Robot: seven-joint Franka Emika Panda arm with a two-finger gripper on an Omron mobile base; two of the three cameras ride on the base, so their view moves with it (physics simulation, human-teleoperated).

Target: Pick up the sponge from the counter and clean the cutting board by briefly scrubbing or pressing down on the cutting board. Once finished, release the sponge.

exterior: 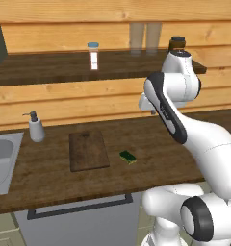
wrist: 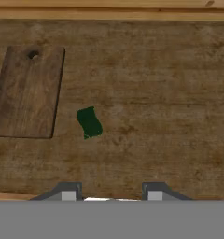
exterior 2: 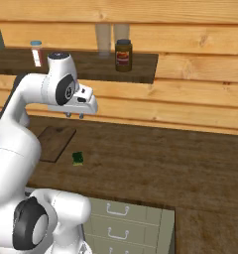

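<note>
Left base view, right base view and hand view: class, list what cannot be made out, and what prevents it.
- Gripper: hidden behind the arm in the left base view.
- Sink: cut by the left base view's edge.
- Cutting board: near end behind the arm, right base view.
- Jar label: too small to read.
- Sponge: yellow layer unseen from above, hand view.

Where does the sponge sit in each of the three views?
Left base view: sponge on the counter, right of the cutting board.
Right base view: left of centre.
Hand view: centre-left.
Shared landmark: the cutting board, just beside it, not touching.
</note>
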